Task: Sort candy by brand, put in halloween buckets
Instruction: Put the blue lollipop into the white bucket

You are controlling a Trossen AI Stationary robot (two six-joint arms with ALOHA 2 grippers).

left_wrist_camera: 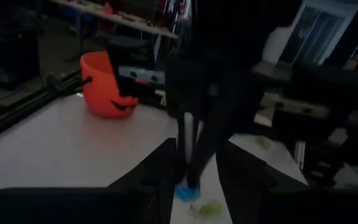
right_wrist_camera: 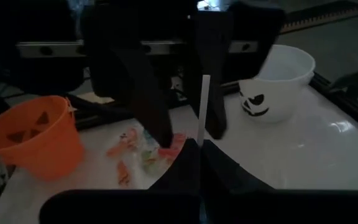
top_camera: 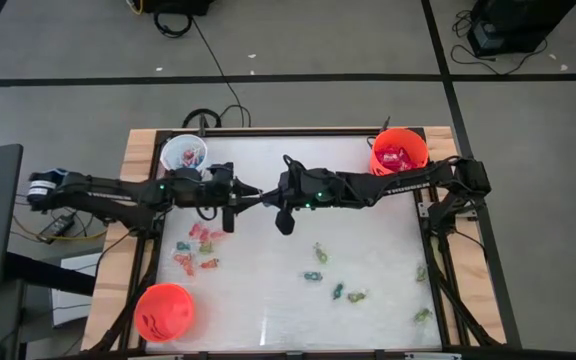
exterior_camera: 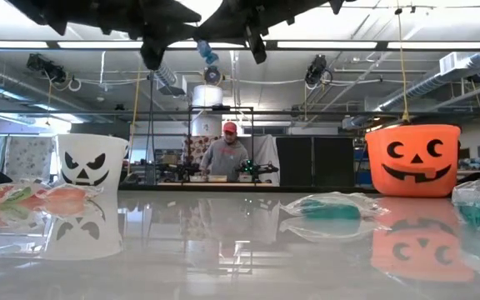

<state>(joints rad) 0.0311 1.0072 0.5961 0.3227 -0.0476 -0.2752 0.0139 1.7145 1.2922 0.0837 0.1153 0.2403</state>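
From above, both arms meet over the middle of the desk [top_camera: 268, 300], beside the white bucket [top_camera: 184, 154]: the left gripper [top_camera: 232, 212] and right gripper [top_camera: 284, 218] face each other, their fingers too small here to judge. Loose candy [top_camera: 196, 250] lies between the white bucket and the nearer orange bucket [top_camera: 164, 311]; green pieces [top_camera: 340, 290] are scattered farther off, and a second orange bucket [top_camera: 399, 152] holds red packets. In the low view the grippers are cut off by the frame edge; a blue-wrapped lollipop [exterior_camera: 207, 54] hangs between them, and a person [exterior_camera: 226, 153] stands behind the desk. The left wrist view shows a white lollipop stick [left_wrist_camera: 188, 134] with blue wrapping below, held in the other arm's dark fingers; whether the left fingers touch it is unclear. In the right wrist view the right fingers [right_wrist_camera: 179, 165] are clenched on the lollipop stick [right_wrist_camera: 202, 109], while the left fingers [right_wrist_camera: 151, 109] stand parted on either side of it.
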